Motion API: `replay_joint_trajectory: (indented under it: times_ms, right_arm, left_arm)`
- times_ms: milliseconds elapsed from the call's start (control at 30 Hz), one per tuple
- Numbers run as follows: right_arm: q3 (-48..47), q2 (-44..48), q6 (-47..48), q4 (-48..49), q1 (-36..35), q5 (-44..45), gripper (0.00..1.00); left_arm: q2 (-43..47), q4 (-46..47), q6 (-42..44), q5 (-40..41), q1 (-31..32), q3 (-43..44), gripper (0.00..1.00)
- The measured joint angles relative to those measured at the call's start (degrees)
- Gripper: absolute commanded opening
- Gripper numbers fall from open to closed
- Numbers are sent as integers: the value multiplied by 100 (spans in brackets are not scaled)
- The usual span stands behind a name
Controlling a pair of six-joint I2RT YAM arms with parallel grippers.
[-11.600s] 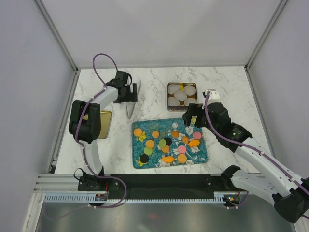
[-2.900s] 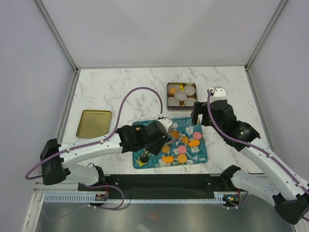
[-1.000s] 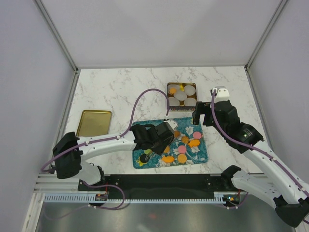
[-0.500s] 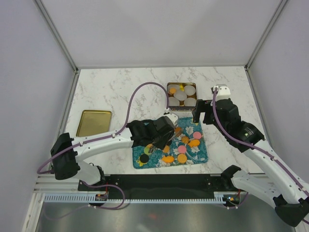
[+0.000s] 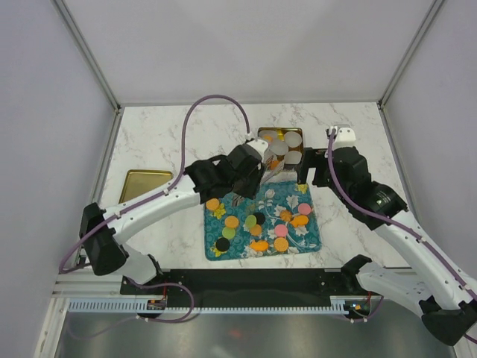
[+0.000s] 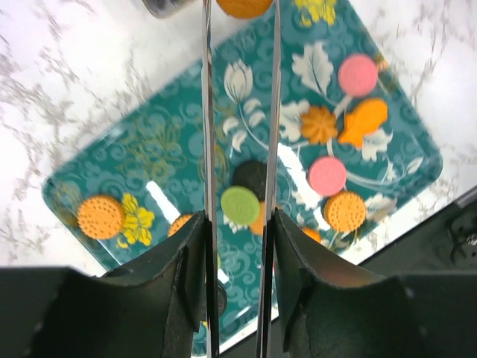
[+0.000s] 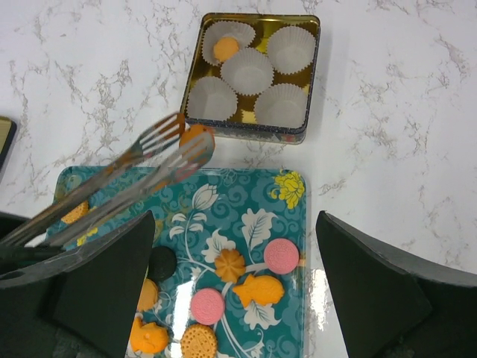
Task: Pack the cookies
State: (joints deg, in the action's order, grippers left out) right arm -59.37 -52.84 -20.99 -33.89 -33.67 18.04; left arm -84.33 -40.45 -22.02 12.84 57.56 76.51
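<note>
My left gripper (image 6: 238, 224) (image 5: 250, 170) is shut on a pair of metal tongs (image 6: 207, 112) (image 7: 160, 136). The tong tips pinch an orange cookie (image 7: 197, 135) (image 6: 242, 6) just in front of the near edge of the gold tin (image 7: 253, 16) (image 5: 292, 133). The tin holds white paper cups, and one cup has an orange cookie (image 7: 226, 49) in it. Several orange, pink, green and black cookies lie on the teal flowered tray (image 7: 246, 194) (image 5: 211, 252), among them a green one (image 6: 240, 205). My right gripper (image 7: 235, 261) (image 5: 311, 168) hangs open above the tray's right part, holding nothing.
A gold lid (image 5: 143, 188) lies on the marble table at the left. White enclosure walls stand on three sides. The black rail with both arm bases runs along the near edge.
The left arm has lifted the tongs off the tray and swung them back toward the tin, carrying an orange cookie. The right arm has barely moved.
</note>
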Motion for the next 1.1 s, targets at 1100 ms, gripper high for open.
replay_joint_trajectory:
  times_ms: [1100]
  right_arm:
    - [-382,254,-284,-435,57,-2,98]
  left_arm:
    - [-3945,634,763,-109,-1071,3679,47]
